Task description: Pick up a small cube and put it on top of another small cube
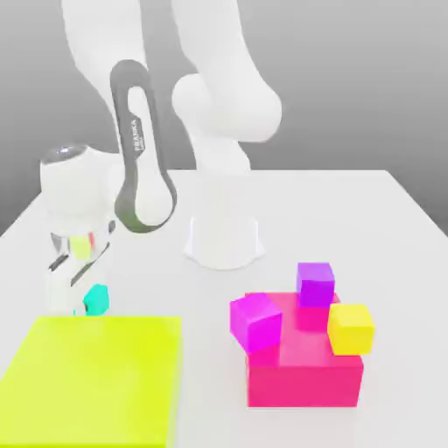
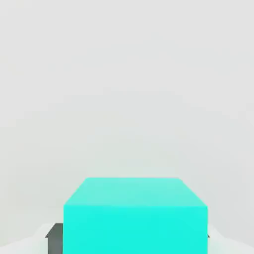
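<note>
Clamped between the claw fingers: a small teal cube, matte, flat-faced, sitting square, no long axis, at the exterior view's left, just behind the flat yellow-green slab. On the white desk, close together: magenta cube, purple cube, yellow cube, on a pink stepped block.

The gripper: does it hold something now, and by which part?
It seems so: the gripper has the cyan cube between its fingers, gripped by two opposite sides.
</note>
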`<state>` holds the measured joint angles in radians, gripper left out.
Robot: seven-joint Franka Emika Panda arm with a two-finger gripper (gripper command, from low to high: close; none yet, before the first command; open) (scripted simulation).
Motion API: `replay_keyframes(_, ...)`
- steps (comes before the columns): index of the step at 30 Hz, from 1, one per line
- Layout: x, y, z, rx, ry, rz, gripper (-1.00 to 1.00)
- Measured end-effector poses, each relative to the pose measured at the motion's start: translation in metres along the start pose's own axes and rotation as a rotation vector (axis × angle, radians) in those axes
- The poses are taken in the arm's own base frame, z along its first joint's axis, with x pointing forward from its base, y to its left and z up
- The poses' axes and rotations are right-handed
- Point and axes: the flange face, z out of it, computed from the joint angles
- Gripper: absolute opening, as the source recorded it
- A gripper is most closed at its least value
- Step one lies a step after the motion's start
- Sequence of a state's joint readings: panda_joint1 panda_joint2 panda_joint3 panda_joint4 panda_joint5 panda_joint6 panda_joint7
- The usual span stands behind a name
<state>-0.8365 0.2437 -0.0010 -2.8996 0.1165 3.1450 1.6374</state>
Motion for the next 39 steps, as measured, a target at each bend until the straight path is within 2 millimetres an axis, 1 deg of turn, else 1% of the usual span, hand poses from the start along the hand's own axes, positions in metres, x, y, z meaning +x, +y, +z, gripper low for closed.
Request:
replay_keyframes(2,0.0,-0.001,-0.012,0.0,-0.001,0.0,-1.0)
replay_keyframes(8,0.0,0.0,-0.058,0.0,-0.001,0.001,-1.0)
replay_keyframes(11,-0.046,0.007,-0.082,0.001,-0.012,-0.047,-1.0)
replay_keyframes(14,-0.102,0.026,-0.106,0.001,-0.024,-0.106,-1.0)
replay_keyframes(16,-0.138,0.047,-0.122,-0.001,-0.029,-0.149,-1.0)
replay_keyframes(19,-0.186,0.088,-0.145,-0.003,-0.033,-0.215,-1.0)
replay_keyframes(22,-0.224,0.14,-0.165,-0.007,-0.032,-0.283,-1.0)
replay_keyframes(24,-0.243,0.178,-0.178,-0.008,-0.029,-0.329,-1.0)
replay_keyframes(27,-0.26,0.241,-0.193,-0.007,-0.018,-0.397,-1.0)
replay_keyframes(29,-0.264,0.283,-0.2,-0.003,-0.009,-0.442,-1.0)
replay_keyframes(30,-0.265,0.293,-0.197,-0.002,-0.005,-0.452,-1.0)
replay_keyframes(31,-0.266,0.298,-0.19,-0.001,-0.003,-0.457,-1.0)
replay_keyframes(35,-0.266,0.303,-0.152,0.0,-0.002,-0.462,-1.0)
replay_keyframes(36,-0.265,0.303,-0.143,0.0,-0.002,-0.462,1.0)
replay_keyframes(39,-0.265,0.303,-0.143,0.0,-0.002,-0.462,1.0)
